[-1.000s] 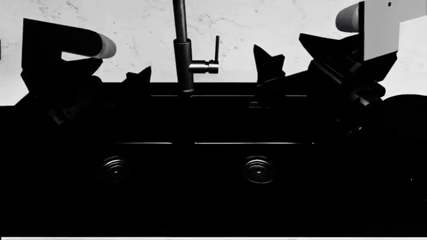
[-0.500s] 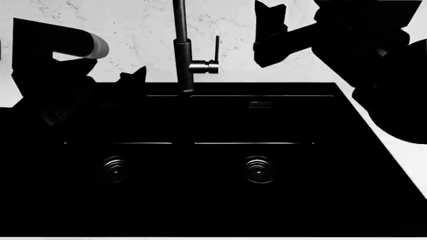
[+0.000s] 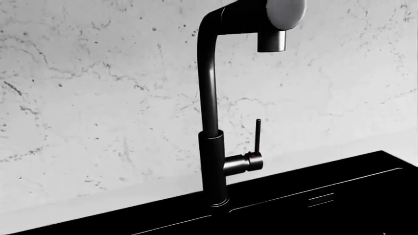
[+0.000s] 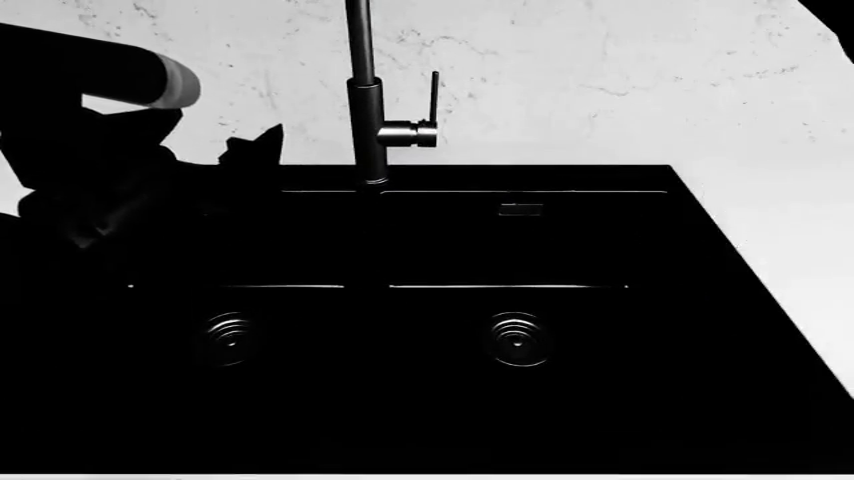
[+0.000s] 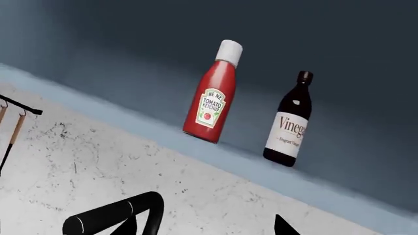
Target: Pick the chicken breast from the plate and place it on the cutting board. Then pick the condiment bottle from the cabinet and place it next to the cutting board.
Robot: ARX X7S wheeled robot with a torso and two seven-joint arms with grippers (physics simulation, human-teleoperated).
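Note:
The condiment bottle (image 5: pixel 212 95), red with a white cap and a ketchup label, stands upright on the cabinet shelf (image 5: pixel 261 164) in the right wrist view. My right gripper (image 5: pixel 209 227) is open below and short of it, its fingertips (image 5: pixel 134 220) wide apart with marble wall and the black faucet's neck between them. In the head view only a dark corner of the right arm (image 4: pixel 834 15) shows. My left gripper (image 4: pixel 254 150) is a black silhouette over the sink's back left edge, and its jaws are unreadable. The chicken breast, the plate and the cutting board are out of view.
A dark vinegar bottle (image 5: pixel 290 122) stands close beside the ketchup on the same shelf. A black double sink (image 4: pixel 400 190) fills the counter below, with a tall black faucet (image 4: pixel 367 100) at its back. White counter (image 4: pixel 801 260) lies to the right. Utensil hooks (image 5: pixel 13 122) hang on the wall.
My right arm has swung up and to the right, out of the head view. The left arm has drifted slightly to the left.

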